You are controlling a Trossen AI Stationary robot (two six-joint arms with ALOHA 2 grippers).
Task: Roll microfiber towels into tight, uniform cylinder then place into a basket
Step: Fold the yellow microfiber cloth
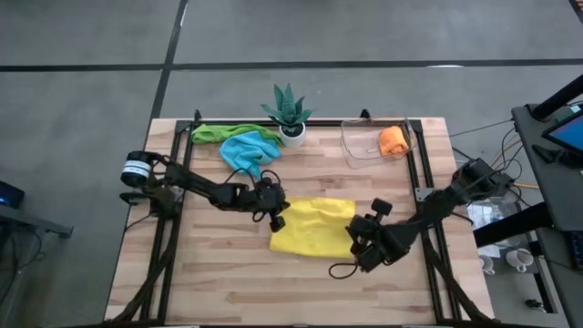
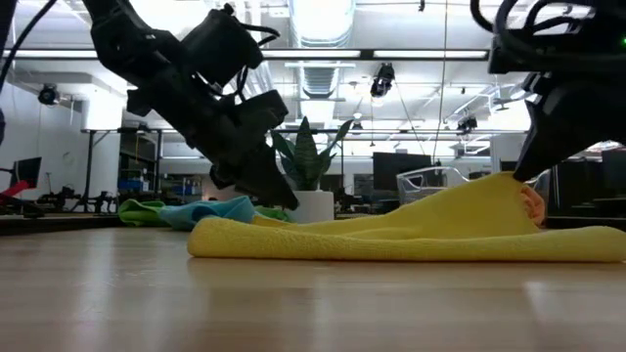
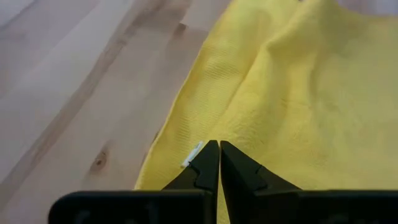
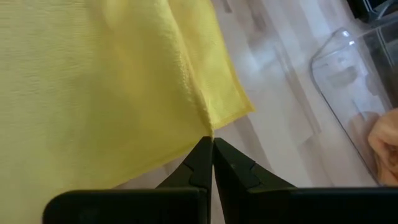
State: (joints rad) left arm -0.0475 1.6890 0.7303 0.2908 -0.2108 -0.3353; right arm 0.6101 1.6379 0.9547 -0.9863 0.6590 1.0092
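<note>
We see the yellow towel (image 1: 312,227) lying spread on the worktop (image 1: 228,282) between the two arms, its long axis running across from one gripper to the other. The left gripper (image 1: 276,212) sits at the towel's left edge, jaws pressed together, their tips just over the hem by a small white tag (image 3: 192,155); we cannot tell whether any cloth is caught between them. The right gripper (image 1: 363,235) stands at the opposite edge, jaws likewise together at a corner, and in the low view the cloth rises to a peak under it, so we judge it pinches the towel there. Each arm is thus equally near its own end, and a roll would have to run along the edge they share. The basket (image 1: 373,146) lies beyond the right arm at the far edge, with an orange roll (image 1: 393,139) inside; the blue towel (image 1: 249,150) and green towel (image 1: 219,133) wait far left.
</note>
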